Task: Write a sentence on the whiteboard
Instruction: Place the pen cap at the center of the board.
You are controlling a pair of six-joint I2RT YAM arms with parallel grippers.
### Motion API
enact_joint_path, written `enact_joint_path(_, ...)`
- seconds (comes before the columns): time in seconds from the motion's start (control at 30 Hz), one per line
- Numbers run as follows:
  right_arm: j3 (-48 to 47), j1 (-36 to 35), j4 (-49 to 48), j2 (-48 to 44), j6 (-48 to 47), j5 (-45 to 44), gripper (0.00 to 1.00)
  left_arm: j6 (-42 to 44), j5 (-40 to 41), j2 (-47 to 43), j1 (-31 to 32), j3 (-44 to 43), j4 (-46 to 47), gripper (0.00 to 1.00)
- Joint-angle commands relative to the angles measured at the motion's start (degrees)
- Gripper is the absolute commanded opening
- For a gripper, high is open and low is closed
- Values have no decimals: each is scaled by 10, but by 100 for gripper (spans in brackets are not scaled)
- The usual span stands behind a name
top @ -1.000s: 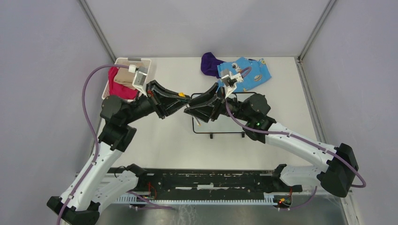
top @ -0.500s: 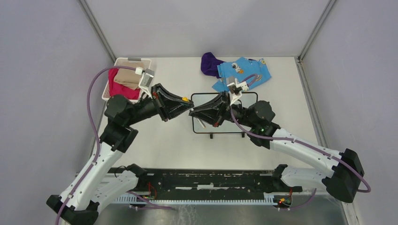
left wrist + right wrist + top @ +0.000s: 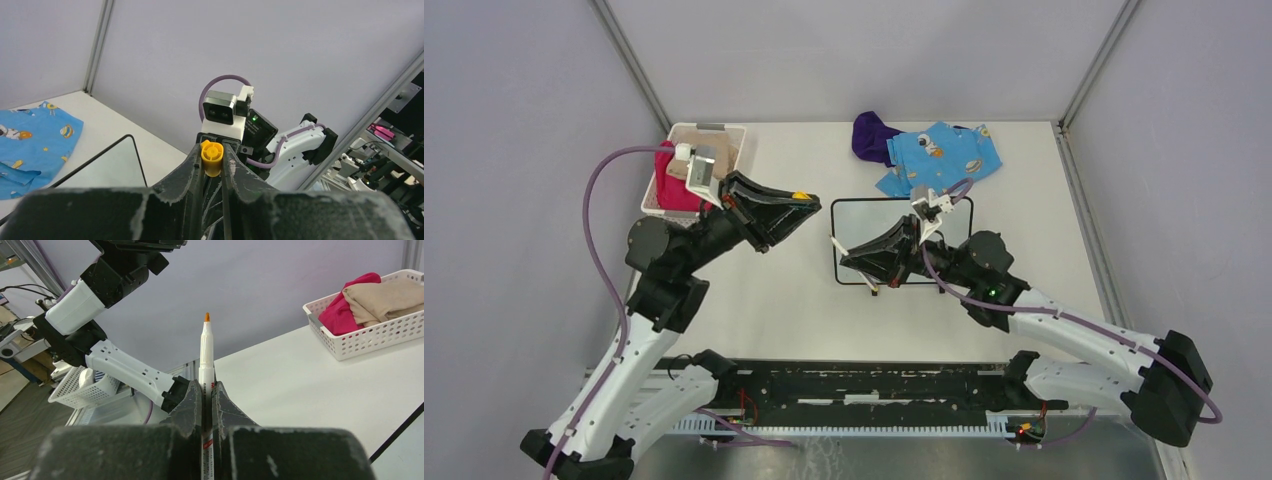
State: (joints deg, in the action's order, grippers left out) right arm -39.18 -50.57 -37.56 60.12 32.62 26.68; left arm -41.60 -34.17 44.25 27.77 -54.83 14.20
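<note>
The whiteboard [image 3: 924,215], white with a thin black frame, lies flat at the table's middle. Its visible surface is blank, and the sentence is not in view. My right gripper [image 3: 846,257] hovers over the board's left edge, shut on a white marker [image 3: 206,355]. The marker's bare orange tip [image 3: 206,316] points away from the jaws. My left gripper [image 3: 809,200] is raised left of the board, apart from the right one. It is shut on the marker's yellow cap [image 3: 211,156], which shows again as a small yellow cap [image 3: 800,196] in the top view.
A white basket [image 3: 714,128] with red and tan cloths stands at the back left and shows as a basket [image 3: 380,332] in the right wrist view. A purple cloth [image 3: 872,135] and a blue patterned cloth [image 3: 944,155] lie behind the board.
The two grippers were together over the board's left edge. They have pulled apart: the left went slightly back left with the cap, and the right closed on the marker and drew nearer.
</note>
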Motion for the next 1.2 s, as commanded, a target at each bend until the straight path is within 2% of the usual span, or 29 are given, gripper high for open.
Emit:
enact_joint_path(0.0,-7,1,0,-23,-25,-13,0,6,38,-6,-1,-23,-12,2)
enact_joint_path(0.13,-22,1,107,-60,-102,-71,0,89,133,-22,-1,-48,-156,2)
enact_joint_path(0.3,-22,1,248,-124,-196,-173,0,157,344,-26,-1,-64,-358,2)
enact_joint_path(0.4,-4,1,311,-158,-222,-231,0,166,423,19,-1,-57,-466,2)
enact_joint_path(0.5,28,1,337,-195,-230,-269,0,154,451,86,-1,-21,-525,2)
enact_joint_path(0.67,68,1,362,-255,-239,-311,0,143,476,152,-1,29,-527,2)
enact_joint_path(0.87,96,1,362,-282,-247,-320,0,146,493,262,-2,44,-492,2)
enact_joint_path(1.17,104,1,344,-264,-251,-297,0,136,437,386,-2,50,-436,2)
